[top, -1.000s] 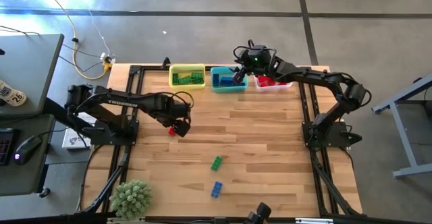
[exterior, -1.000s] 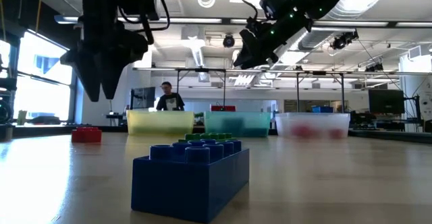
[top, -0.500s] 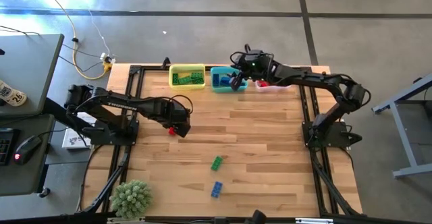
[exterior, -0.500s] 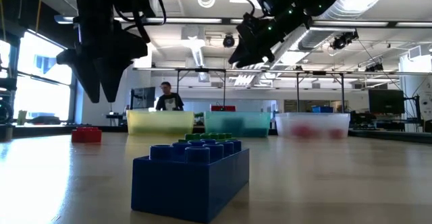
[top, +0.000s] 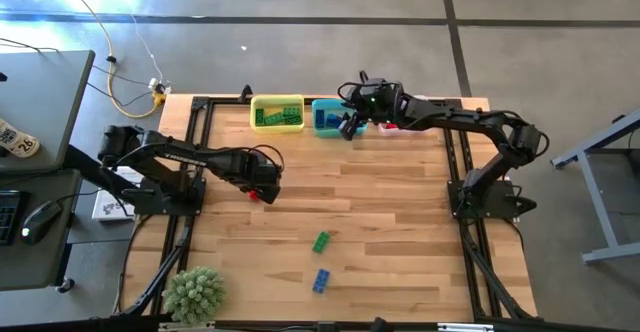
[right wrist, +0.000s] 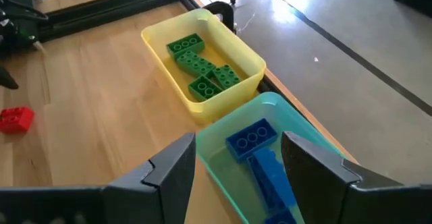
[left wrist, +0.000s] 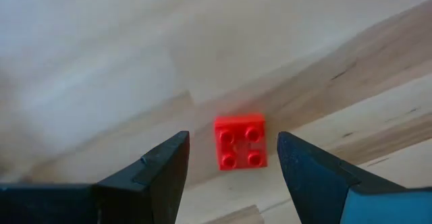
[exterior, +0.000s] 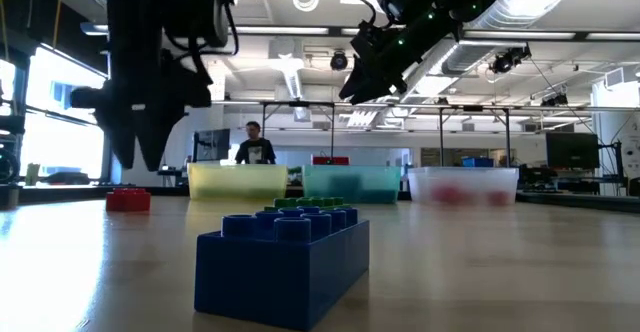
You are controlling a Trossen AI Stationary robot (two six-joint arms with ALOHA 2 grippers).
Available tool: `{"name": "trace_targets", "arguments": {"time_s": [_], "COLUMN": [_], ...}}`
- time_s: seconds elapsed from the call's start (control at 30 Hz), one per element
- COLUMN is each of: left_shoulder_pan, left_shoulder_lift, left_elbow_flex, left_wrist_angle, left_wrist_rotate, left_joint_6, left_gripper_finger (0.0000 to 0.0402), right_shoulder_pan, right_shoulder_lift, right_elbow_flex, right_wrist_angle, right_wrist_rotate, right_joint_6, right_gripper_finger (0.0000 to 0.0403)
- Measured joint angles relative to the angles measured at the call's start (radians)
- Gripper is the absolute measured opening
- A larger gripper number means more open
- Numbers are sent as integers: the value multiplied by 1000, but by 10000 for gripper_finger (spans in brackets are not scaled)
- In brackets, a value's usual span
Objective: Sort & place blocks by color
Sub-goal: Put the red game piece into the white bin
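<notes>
- Between the spread, empty fingers of our left gripper (left wrist: pixel 229 166) sits a small red studded plastic brick (left wrist: pixel 240 142), flat on the wood with its studs up; both fingers stand clear of its sides and above it.
- Our right gripper (right wrist: pixel 237 166) is also open and holds nothing; just past its fingers lies the teal plastic bin (right wrist: pixel 300 126) with blue bricks inside, and beyond that the yellow plastic bin (right wrist: pixel 253 59) holding green bricks.
- Farther from either gripper, a loose green brick (top: pixel 321 241) and a loose blue brick (top: pixel 321 280) lie near the table's front, well apart from the bins; the clear bin (exterior: pixel 463 184) shows red pieces.
- We judge the risk to be a skewed descent: if one finger lands on the brick's edge, it could tip or skid away instead of seating in the grip.
- The light wooden plank tabletop (top: pixel 390 222) looks smooth, so a nudged brick may slide.
- Beyond the table is an open lab hall, with a person (exterior: pixel 253 144) standing behind the bins.
</notes>
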Motion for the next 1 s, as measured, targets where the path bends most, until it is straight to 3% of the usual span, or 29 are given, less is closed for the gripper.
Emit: {"name": "trace_targets", "arguments": {"time_s": [0.17,0.57,1.0], "left_shoulder_pan": [-8,-15,-13], "left_shoulder_lift": [-4,17,135], "left_elbow_flex": [-76,-81,-79], "left_wrist_angle": [78,125,153], "left_wrist_rotate": [66,48,47], "left_joint_6": [-57,-95,-56], "left_gripper_finger": [213,213,205], "right_shoulder_pan": [6,6,6], "right_shoulder_lift": [0,0,0], "right_elbow_flex": [0,0,0], "right_wrist_angle": [-5,-11,-34], "right_wrist_rotate": [0,3,3], "right_joint_6": [-3,-7,-8], "right_gripper_finger": [206,206,206]}}
